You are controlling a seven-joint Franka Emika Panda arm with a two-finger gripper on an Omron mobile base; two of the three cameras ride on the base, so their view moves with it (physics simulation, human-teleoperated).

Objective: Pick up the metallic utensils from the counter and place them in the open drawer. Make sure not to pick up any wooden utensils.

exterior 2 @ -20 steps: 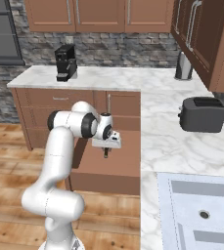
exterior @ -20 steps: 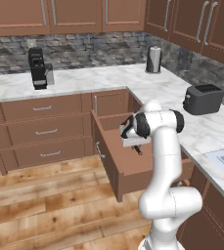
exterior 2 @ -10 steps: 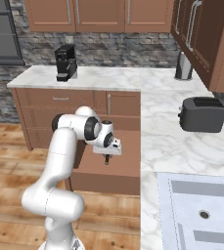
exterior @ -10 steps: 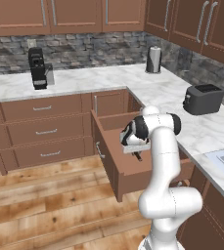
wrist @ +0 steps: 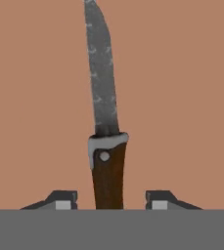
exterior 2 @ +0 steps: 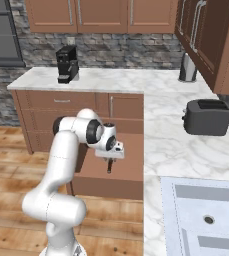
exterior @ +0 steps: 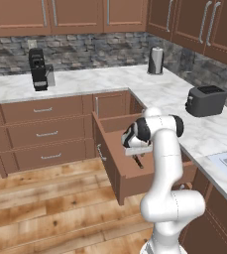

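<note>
Counter (exterior: 149, 92): white marble, L-shaped, running along the back wall and down the right side. A grey sink basin (exterior 2: 206, 215) is set into it at the near right.

Open drawer (exterior: 116, 149): pulled well out from the corner cabinet, reddish-brown, the arm bent over it. Drawer bottom fills the background of the hand view (wrist: 182, 73).

On the counter, well apart from the drawer: black toaster (exterior: 205, 100) on the right run, black coffee machine (exterior: 37, 69) on the back run, silver canister (exterior: 156, 60) in the far corner.

Gripper (exterior: 137, 159) points down into the drawer; in the right base view it hangs over the middle of the drawer bottom.

Knife (wrist: 103, 122), the dark-handled metallic utensil: mottled grey blade, silver collar, brown handle. It lies flat on the drawer bottom, handle toward the fingertips (wrist: 59, 201). The tips stand apart on either side of the handle, clear of it; claw open, nothing gripped.
</note>
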